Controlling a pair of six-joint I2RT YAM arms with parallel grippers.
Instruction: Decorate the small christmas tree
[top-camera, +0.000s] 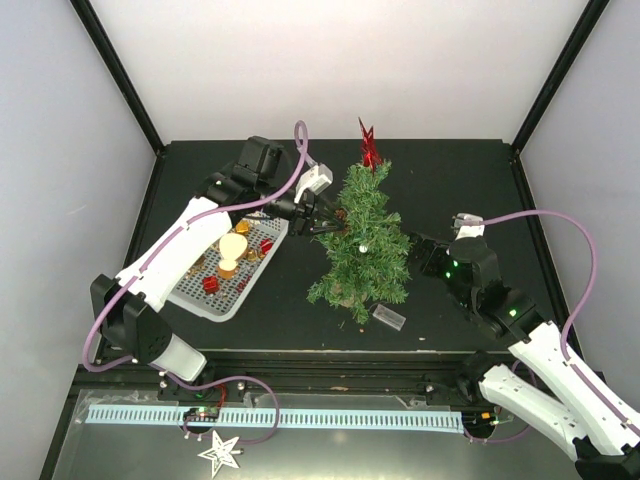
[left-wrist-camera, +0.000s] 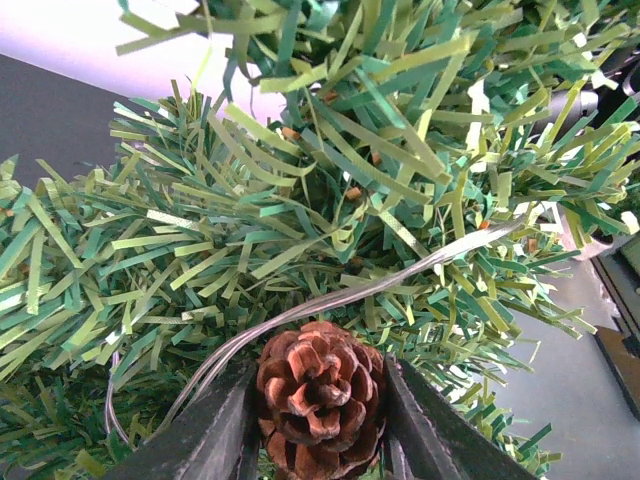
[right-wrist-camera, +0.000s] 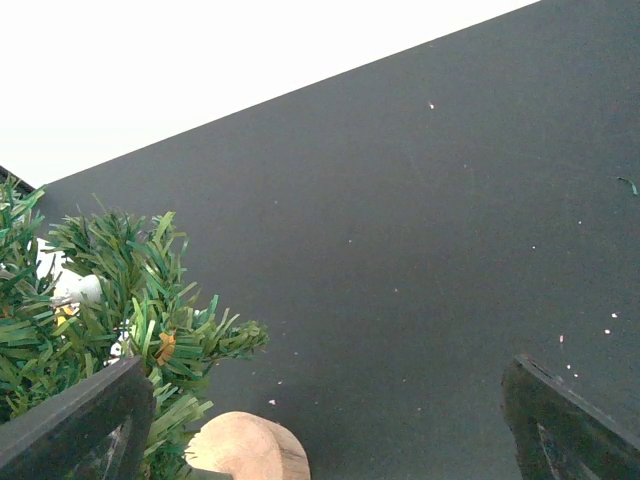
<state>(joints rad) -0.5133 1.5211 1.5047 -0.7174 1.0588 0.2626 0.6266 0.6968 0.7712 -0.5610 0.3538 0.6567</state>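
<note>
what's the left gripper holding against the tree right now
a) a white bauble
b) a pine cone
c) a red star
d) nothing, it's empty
b: the left wrist view shows a brown pine cone wedged between the two black fingers of the left gripper, right up at the branches of the small christmas tree.

One small christmas tree (top-camera: 362, 245) stands mid-table, with one red star (top-camera: 370, 148) on top and one white bauble (top-camera: 364, 247) in its branches. One pine cone (left-wrist-camera: 320, 395) is at its left side. One white basket (top-camera: 196, 299) on the left holds two red ornaments (top-camera: 211, 284); the gold ones are too small to count. One clear plastic piece (top-camera: 389, 317) lies near and right of the tree. One white star (top-camera: 220, 452) lies at the near edge.
</note>
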